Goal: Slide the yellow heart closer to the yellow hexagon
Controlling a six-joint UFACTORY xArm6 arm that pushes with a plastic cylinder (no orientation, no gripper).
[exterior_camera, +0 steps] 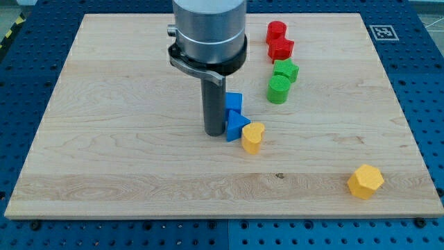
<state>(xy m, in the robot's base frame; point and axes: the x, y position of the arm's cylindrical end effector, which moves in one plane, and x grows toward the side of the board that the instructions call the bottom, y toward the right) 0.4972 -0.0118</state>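
The yellow heart (252, 137) lies near the board's middle, just right of a blue triangle-like block (236, 127). The yellow hexagon (365, 181) lies far off at the view's lower right, near the board's bottom edge. My tip (211, 132) rests on the board at the left side of the blue triangle-like block, touching or nearly touching it. The blue block stands between my tip and the yellow heart. The arm's grey body hangs above from the view's top.
A blue cube-like block (234, 103) sits just above the blue triangle-like one. A green cylinder (279, 89) and green star (285, 70) lie at upper right, with a red star (280, 48) and a red cylinder (277, 31) above them. A wooden board (125, 160) carries all.
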